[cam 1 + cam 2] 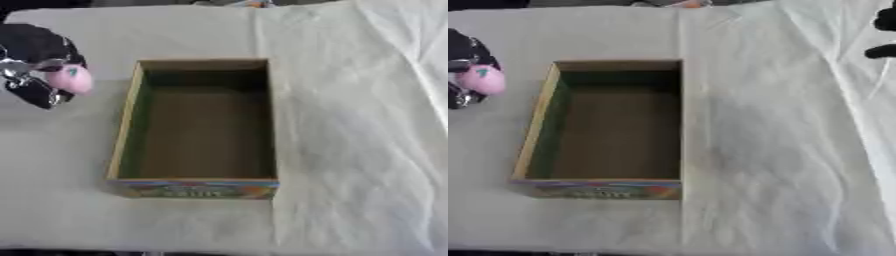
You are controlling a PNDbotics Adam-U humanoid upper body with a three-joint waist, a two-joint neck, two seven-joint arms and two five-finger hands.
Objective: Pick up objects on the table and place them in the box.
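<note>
An open cardboard box (125, 120) with a colourful printed front sits in the middle of the white cloth; nothing shows inside it. My left hand (33, 65) hovers at the left edge, just left of the box's far corner, shut on a small pink rounded object (71, 79) with a teal mark. That pink thing pokes out toward the box side. Only dark fingertips of my right hand (884, 36) show at the upper right edge of the right eye view, far from the box.
A white wrinkled cloth (359, 125) covers the table, with folds at the right. A small orange and blue thing (252, 3) lies at the far edge.
</note>
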